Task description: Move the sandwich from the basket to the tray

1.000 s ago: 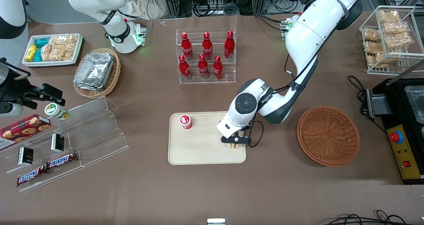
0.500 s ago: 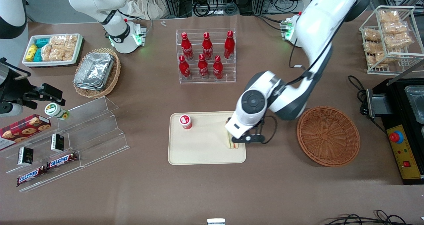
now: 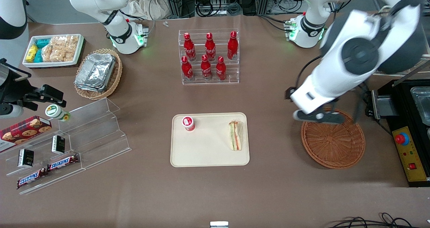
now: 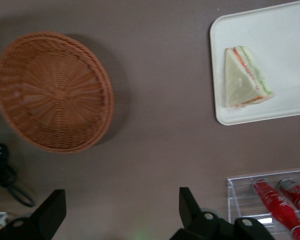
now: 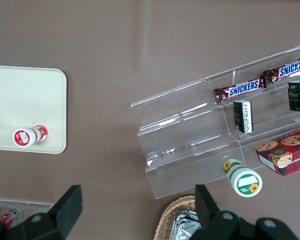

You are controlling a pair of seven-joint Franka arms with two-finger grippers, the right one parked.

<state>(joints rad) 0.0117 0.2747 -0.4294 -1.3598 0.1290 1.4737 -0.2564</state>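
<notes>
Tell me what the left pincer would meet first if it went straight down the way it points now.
Probably bare table, close beside the basket. The open pincer hangs by the basket's rim, apart from the sandwich on the tray; depth is unclear.

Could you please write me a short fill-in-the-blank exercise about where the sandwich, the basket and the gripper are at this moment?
1. The sandwich lies on the ____.
2. The basket holds ____.
3. The gripper, jaws open, hangs above the rim of the ____.
4. A small red cup shares the tray with the ____.

Missing words: tray; nothing; basket; sandwich
</notes>
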